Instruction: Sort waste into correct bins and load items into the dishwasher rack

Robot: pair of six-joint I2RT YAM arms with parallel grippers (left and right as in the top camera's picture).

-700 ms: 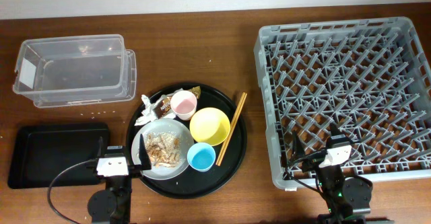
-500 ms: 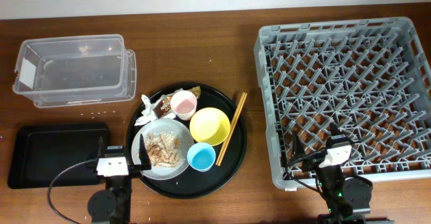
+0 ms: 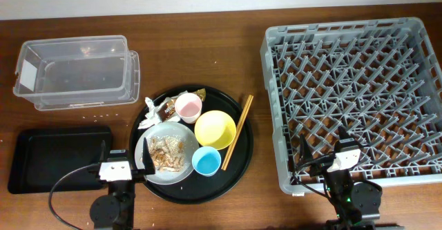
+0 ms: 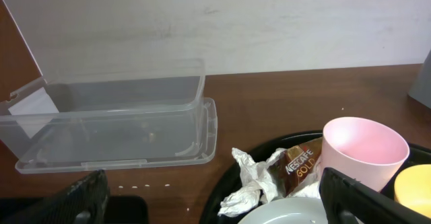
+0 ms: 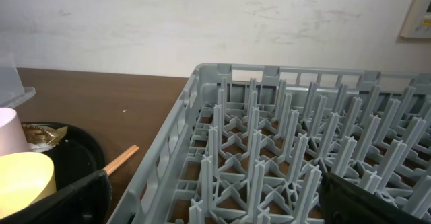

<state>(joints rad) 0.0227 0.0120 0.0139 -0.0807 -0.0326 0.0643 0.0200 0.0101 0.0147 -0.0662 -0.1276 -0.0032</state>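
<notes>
Nothing has moved over the last moment: we see the same layout, so the task has not started. Both arms sit at the near table edge. The left gripper (image 3: 126, 154) has its jaws spread wide and empty, reaching over the near-left rim of the round tray (image 3: 238, 168) by the plate (image 3: 178, 169). The right gripper (image 3: 324, 150) is likewise spread wide and empty, over the near edge of the rack (image 3: 345, 24). All the waste lies on the round tray: the napkin (image 3: 148, 114) and wrapper (image 3: 166, 108) at its far-left side, the scraps (image 3: 164, 152) on the plate. The pink cup (image 3: 188, 108), bowl (image 3: 215, 129), blue cup (image 3: 206, 161) and chopsticks (image 3: 238, 132) are there too. The clear box (image 3: 76, 99) at far left and the flat black tray (image 3: 55, 157) at near left hold none of that waste, and the rack holds nothing. We judge every sorting and loading step remains, with the left arm nearest the waste.
</notes>
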